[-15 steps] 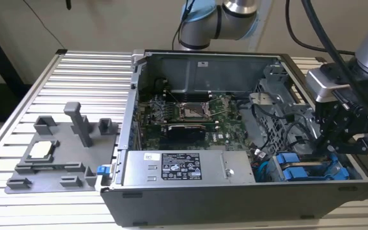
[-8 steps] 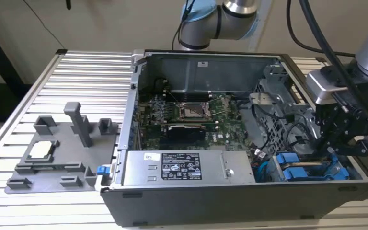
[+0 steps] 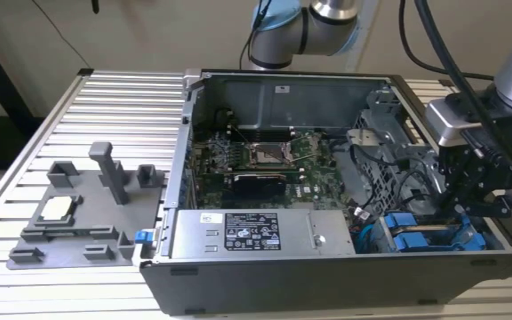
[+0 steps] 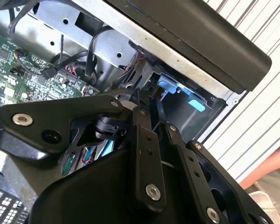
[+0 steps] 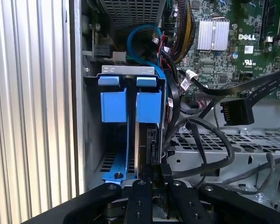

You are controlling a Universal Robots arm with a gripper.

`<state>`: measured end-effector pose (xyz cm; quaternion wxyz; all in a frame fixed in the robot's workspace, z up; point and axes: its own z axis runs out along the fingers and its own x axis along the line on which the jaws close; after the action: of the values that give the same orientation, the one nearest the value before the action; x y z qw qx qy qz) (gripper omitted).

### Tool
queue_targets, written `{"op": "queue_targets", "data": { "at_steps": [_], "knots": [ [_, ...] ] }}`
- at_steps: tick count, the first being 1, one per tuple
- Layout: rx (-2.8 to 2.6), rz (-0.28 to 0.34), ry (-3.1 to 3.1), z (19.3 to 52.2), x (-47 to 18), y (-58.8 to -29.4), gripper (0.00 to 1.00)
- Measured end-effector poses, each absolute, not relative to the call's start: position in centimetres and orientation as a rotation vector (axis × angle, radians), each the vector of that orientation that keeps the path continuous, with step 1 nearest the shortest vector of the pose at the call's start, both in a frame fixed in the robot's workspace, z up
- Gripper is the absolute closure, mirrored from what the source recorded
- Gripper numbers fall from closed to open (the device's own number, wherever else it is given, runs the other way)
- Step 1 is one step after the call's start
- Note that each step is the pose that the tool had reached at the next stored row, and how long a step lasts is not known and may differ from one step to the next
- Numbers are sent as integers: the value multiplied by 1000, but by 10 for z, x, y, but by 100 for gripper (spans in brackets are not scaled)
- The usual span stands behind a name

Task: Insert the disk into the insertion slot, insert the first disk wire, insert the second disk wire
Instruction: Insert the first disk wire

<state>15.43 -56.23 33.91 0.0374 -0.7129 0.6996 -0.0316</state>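
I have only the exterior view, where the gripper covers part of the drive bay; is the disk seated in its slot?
Observer: In the first wrist view the disk sits in the bay, its blue front level with the neighbouring carrier.
Operator: Is anything at its near end?
Observer: A small black plug sits at the disk's near edge, just ahead of the gripper; plugged or not, I cannot tell.
Operator: Any loose wires?
Observer: A black flat connector lies free above the metal cage.
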Motion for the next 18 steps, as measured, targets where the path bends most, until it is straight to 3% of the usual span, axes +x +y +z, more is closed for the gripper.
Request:
{"op": "queue_targets", "data": {
  "at_steps": [18],
  "knots": [
    [-2155,-86,2178,334,156,-563,81]
  ]
}}
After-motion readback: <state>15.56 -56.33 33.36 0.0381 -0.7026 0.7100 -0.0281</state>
